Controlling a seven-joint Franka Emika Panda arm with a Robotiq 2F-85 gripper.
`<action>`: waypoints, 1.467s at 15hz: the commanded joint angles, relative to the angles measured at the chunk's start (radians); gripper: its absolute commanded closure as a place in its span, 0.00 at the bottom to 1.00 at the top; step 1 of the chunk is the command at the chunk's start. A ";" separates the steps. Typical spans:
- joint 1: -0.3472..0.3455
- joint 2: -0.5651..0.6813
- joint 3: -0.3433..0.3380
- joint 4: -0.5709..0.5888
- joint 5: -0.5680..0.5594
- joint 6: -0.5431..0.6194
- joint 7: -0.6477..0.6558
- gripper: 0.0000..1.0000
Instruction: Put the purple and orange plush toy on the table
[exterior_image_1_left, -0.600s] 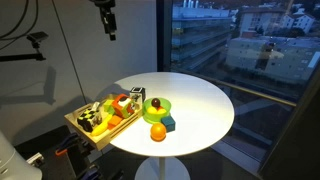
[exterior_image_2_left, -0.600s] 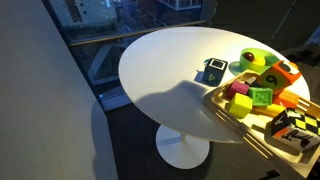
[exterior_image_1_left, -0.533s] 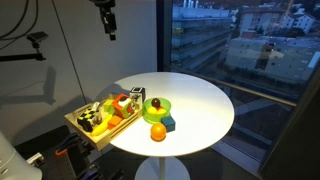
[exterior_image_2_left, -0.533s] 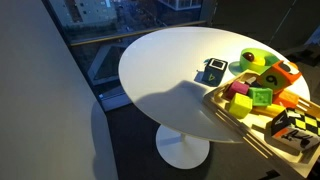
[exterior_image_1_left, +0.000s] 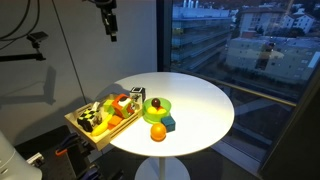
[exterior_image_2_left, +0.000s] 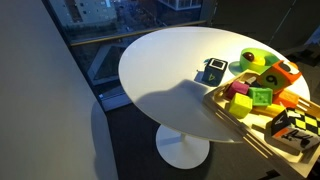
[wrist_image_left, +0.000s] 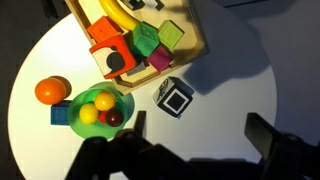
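The purple and orange plush toy lies in the green bowl (wrist_image_left: 122, 104) next to a yellow ball. In an exterior view it is a small dark lump (exterior_image_1_left: 155, 102) in the bowl (exterior_image_1_left: 163, 109). The bowl stands on the round white table (exterior_image_1_left: 200, 105), which also shows in the other exterior view (exterior_image_2_left: 165, 70) and the wrist view (wrist_image_left: 225, 80). My gripper (exterior_image_1_left: 108, 30) hangs high above the table's tray side, far from the toy. In the wrist view its jaws (wrist_image_left: 200, 135) are open and empty.
A wooden tray (exterior_image_1_left: 88, 128) of coloured blocks and a banana overhangs the table edge. A black-and-white cube (wrist_image_left: 175, 98) sits beside the tray. An orange ball (exterior_image_1_left: 158, 132) and a dark teal block (exterior_image_1_left: 169, 122) lie next to the bowl. A window wall stands behind.
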 joint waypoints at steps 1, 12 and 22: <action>-0.024 0.040 -0.002 0.035 -0.034 -0.001 0.012 0.00; -0.042 0.237 -0.045 0.119 -0.113 0.095 -0.134 0.00; -0.042 0.376 -0.077 0.200 -0.232 0.131 -0.428 0.00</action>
